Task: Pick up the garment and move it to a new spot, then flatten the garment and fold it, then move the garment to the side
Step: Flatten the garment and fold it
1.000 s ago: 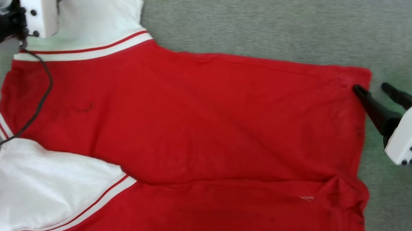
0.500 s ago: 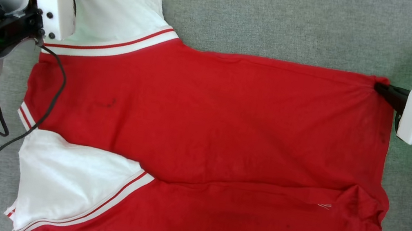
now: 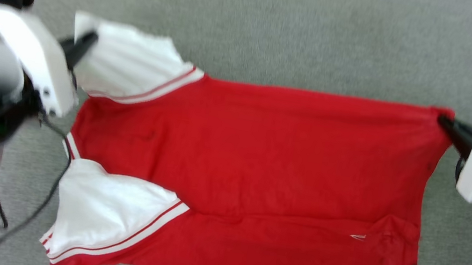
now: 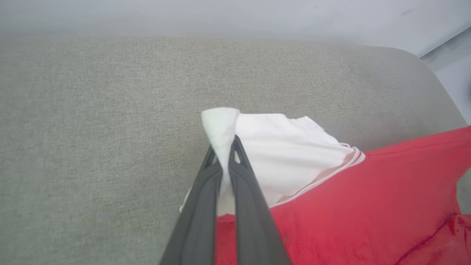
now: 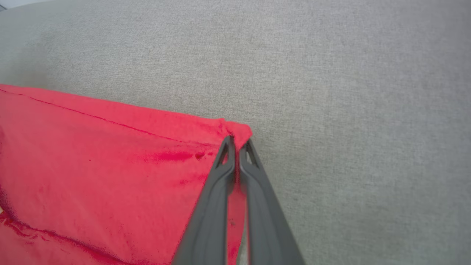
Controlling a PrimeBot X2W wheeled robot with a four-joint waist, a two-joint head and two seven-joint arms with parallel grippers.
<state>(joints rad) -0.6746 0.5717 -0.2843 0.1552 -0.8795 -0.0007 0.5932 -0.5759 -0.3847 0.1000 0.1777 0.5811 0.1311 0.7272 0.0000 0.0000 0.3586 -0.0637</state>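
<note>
The garment (image 3: pixel 259 164), a red jersey with white sleeve panels and striped trim, lies spread across the grey fabric surface, neck end to the left. My left gripper (image 3: pixel 89 39) is shut on the far white sleeve's tip; in the left wrist view the white cloth (image 4: pixel 220 125) is pinched between the dark fingers (image 4: pixel 206 184). My right gripper (image 3: pixel 442 120) is shut on the far right hem corner, and the right wrist view has the red corner (image 5: pixel 237 130) caught at the fingertips (image 5: pixel 254 165). The held far edge looks lifted and stretched between the two grippers.
Grey fabric surface (image 3: pixel 280 30) runs all round the garment, with wide free room beyond it. A pale wall and the surface's rounded corner (image 4: pixel 423 59) lie beyond in the left wrist view. A black cable (image 3: pixel 39 210) hangs from my left arm beside the near sleeve.
My right gripper went from open beside the hem corner to shut on it. Both grippers have since raised the far edge, drawing the sleeve and hem inward. The head camera has shifted.
</note>
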